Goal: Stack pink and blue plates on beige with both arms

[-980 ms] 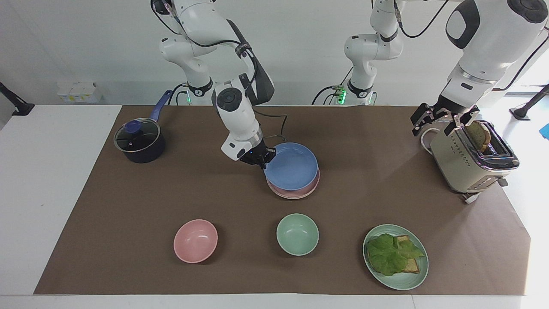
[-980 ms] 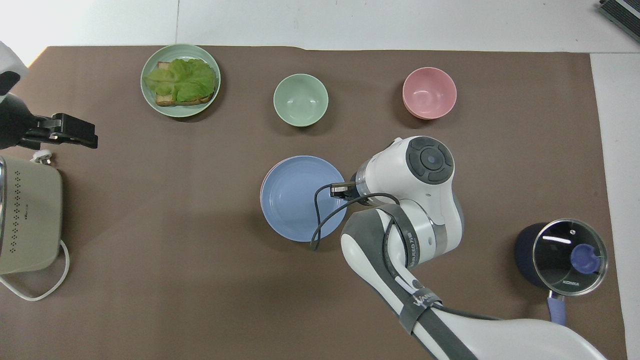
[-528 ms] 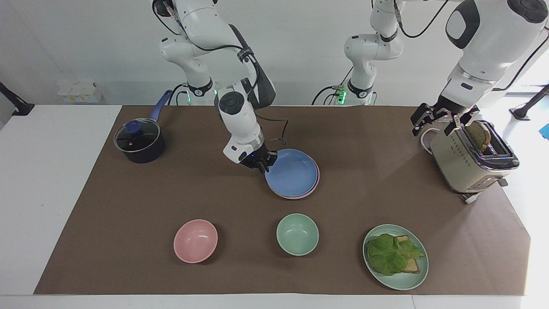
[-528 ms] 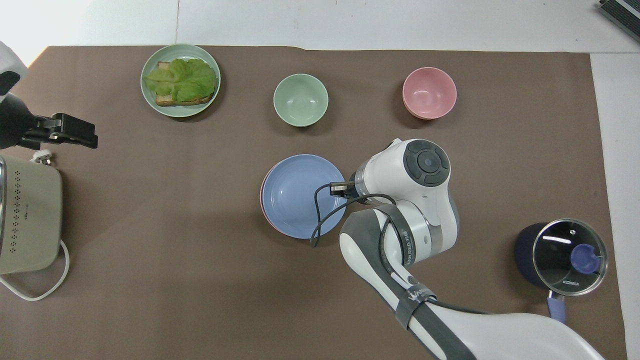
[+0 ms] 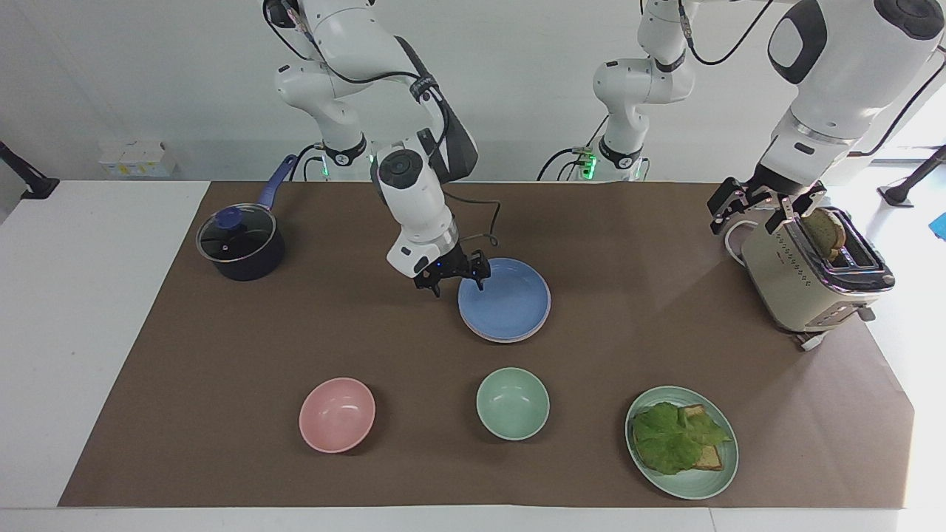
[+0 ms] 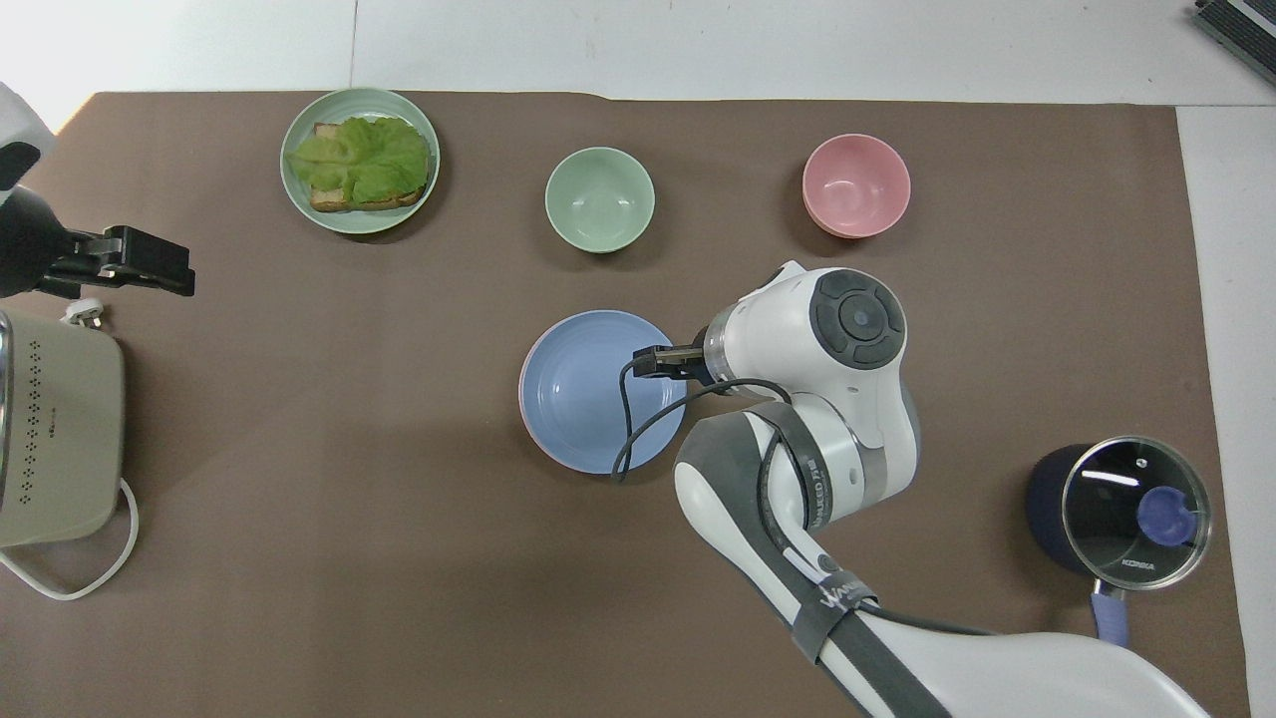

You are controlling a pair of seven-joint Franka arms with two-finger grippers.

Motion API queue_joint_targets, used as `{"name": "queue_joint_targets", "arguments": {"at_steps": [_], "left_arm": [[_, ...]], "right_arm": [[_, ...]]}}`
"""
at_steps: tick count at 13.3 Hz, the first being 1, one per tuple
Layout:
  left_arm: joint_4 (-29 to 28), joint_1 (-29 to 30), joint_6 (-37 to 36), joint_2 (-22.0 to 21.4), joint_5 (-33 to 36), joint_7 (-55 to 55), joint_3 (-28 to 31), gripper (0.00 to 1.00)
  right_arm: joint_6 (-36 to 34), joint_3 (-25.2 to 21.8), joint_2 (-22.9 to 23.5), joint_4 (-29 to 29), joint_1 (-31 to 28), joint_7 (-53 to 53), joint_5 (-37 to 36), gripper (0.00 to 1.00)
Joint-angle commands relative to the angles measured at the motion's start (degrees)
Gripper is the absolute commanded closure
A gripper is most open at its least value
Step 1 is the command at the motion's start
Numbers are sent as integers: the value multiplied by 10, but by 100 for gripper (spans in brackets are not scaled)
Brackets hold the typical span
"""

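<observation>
The blue plate [image 5: 505, 298] [image 6: 588, 394] lies flat on top of the pink plate [image 6: 522, 391], of which only a thin rim shows beneath it [image 5: 510, 339]. The beige plate is hidden under this stack in the middle of the mat. My right gripper [image 5: 458, 284] stands open well above the mat at the blue plate's rim, on the side toward the right arm's end, holding nothing. My left gripper [image 5: 754, 210] [image 6: 150, 267] waits open in the air beside the toaster.
A cream toaster [image 5: 809, 277] with bread stands at the left arm's end. A dark pot [image 5: 240, 244] with a glass lid sits at the right arm's end. Farther out lie a pink bowl [image 5: 337, 414], a green bowl [image 5: 512, 403] and a mint plate [image 5: 706, 480] with a lettuce sandwich.
The right gripper lowered the blue plate onto the pink one, then opened and let it go. The plate now lies level. The left arm has not moved.
</observation>
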Motion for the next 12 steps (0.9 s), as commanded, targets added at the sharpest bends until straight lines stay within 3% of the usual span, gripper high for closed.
{"name": "queue_joint_targets", "arguments": {"at_steps": [1, 5, 12], "left_arm": [[-1, 4, -6, -3, 9, 0, -4, 0], [-1, 4, -6, -3, 9, 1, -4, 0], [-1, 4, -6, -3, 9, 1, -4, 0]], "right_arm": [[-48, -1, -59, 6, -47, 3, -14, 0], [-127, 0, -98, 64, -121, -3, -120, 0], [-251, -2, -177, 87, -210, -94, -127, 0]]}}
